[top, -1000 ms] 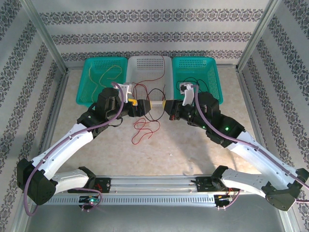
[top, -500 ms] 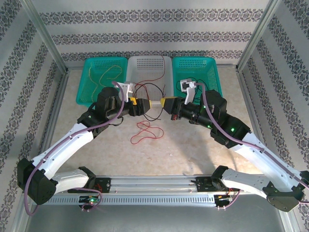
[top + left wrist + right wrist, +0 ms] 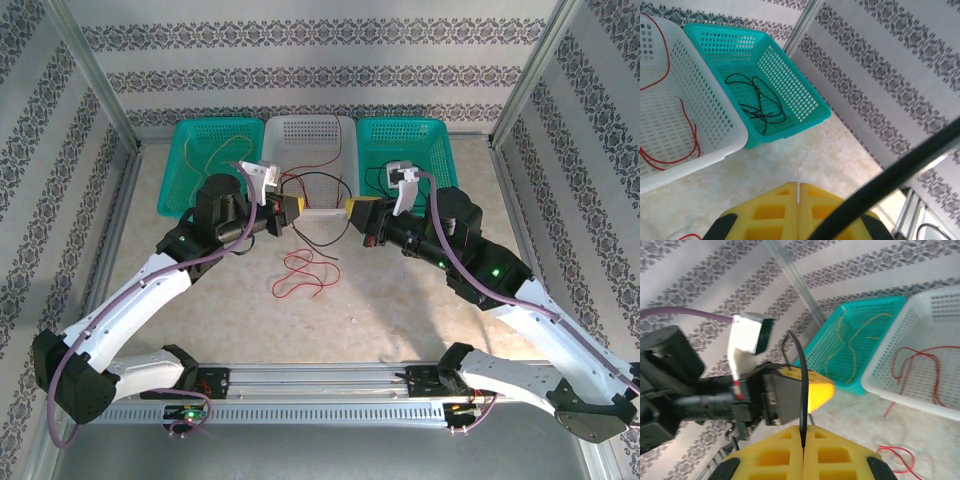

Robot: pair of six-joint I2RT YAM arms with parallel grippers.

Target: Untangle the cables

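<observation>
The thin black cable [image 3: 802,390] is pinched by the right hand [image 3: 803,434]; the clenched left hand [image 3: 798,190] may have missed it, wasting the pull.

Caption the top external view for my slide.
Above the table, left gripper and right gripper face each other, black cable looping between them, red cable lying below.

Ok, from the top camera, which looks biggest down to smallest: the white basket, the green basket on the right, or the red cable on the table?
1. White basket and right green basket: they look about the same size, too close to rank.
2. Red cable on the table: its loose loops cover much less space than either basket.
</observation>
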